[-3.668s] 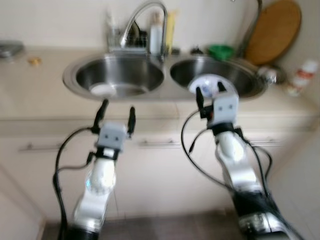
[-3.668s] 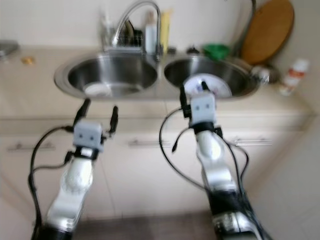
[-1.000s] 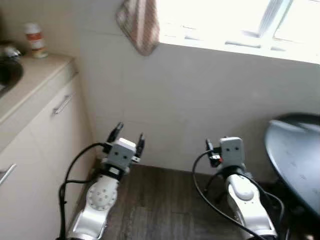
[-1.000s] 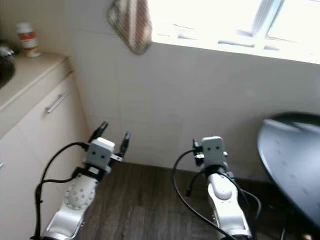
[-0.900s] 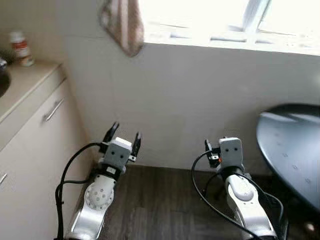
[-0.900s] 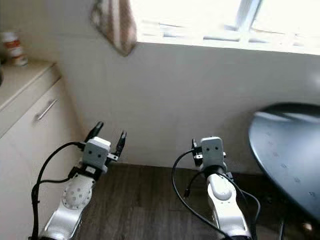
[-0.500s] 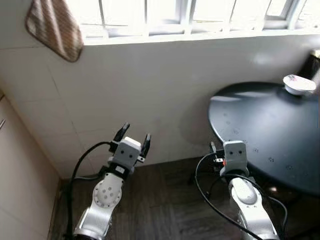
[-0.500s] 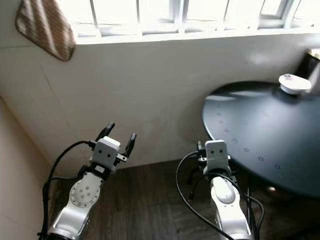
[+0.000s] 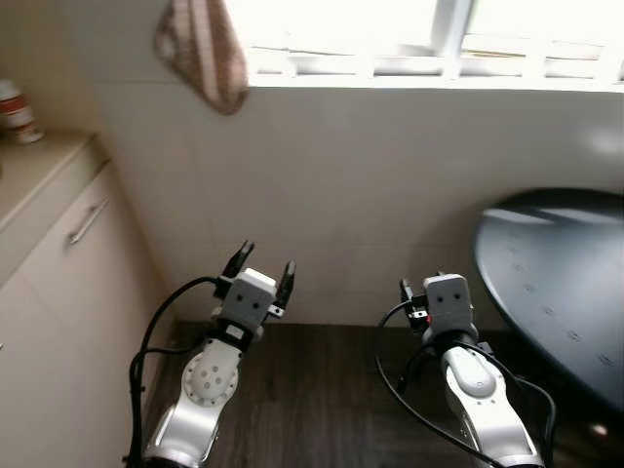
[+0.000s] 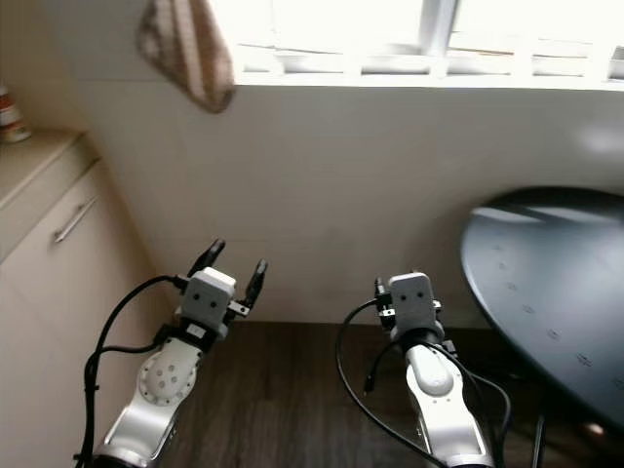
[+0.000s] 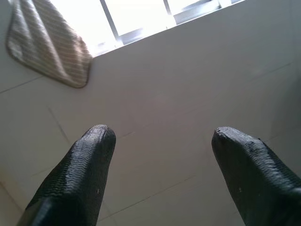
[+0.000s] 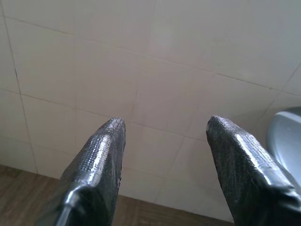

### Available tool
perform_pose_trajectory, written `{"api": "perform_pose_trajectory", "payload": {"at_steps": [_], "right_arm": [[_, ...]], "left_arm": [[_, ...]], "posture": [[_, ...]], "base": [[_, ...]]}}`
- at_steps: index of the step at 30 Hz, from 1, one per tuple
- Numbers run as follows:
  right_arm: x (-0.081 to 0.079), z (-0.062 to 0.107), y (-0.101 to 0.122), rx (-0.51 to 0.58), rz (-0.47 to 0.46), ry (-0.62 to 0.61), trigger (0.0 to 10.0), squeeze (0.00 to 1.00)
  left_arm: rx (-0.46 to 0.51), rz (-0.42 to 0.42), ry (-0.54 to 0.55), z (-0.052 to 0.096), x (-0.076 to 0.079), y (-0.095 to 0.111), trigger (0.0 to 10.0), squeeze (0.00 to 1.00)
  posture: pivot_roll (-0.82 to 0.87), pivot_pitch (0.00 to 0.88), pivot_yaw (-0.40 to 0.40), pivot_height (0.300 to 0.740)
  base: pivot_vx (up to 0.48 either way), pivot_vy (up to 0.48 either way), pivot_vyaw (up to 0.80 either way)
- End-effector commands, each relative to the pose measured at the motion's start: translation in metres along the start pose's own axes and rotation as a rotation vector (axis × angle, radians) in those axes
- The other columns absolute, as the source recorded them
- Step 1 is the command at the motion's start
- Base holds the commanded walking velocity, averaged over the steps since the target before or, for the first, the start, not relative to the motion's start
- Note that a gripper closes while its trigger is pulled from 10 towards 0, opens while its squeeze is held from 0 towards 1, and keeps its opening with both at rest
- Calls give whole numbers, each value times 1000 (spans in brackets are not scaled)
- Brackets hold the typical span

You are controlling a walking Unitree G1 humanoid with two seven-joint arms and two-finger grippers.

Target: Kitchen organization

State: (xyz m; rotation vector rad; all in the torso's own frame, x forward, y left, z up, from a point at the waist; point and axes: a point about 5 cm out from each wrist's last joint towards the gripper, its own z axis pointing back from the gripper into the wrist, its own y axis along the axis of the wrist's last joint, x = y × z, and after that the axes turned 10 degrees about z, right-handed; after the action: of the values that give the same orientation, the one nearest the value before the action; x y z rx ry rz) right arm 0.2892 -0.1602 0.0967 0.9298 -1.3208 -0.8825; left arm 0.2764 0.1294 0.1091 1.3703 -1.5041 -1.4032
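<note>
Left gripper (image 9: 263, 269) and right gripper (image 12: 162, 141) spread wide, holding nothing, facing white tiled wall (image 9: 370, 185) beside round dark table (image 9: 561, 283).

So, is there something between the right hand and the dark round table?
Nothing visible stands between them. The right hand hangs open and empty over dark floor, and the table lies to its right, with open space between.

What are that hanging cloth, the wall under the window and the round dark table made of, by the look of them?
The cloth looks like woven fabric, brown and pale stripes, hanging limp in soft folds. The wall seems to be glazed white tile: thin grout lines and a faint sheen. The table has a smooth dark top reflecting window light, maybe painted metal or glass; I cannot tell which.
</note>
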Motion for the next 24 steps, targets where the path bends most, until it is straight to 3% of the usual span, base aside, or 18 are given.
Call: {"api": "perform_pose_trajectory", "payload": {"at_steps": [1,11,24], "right_arm": [[4,1,-3,-15,-6,-16,10000,0],[4,1,-4,-21,-16,-18,10000,0],[4,0,-5,-30,-25,-18,10000,0]], "left_arm": [[-2,9,-11,-1,4,0,10000,0],[-7,12,-11,-1,3,0,10000,0],[0,12,-16,-1,3,1,10000,0]], "posture": [[6,0,-18,740],[7,0,-16,740],[10,0,-17,740]], "base": [[0,0,0],[0,343,0],[0,0,0]]}}
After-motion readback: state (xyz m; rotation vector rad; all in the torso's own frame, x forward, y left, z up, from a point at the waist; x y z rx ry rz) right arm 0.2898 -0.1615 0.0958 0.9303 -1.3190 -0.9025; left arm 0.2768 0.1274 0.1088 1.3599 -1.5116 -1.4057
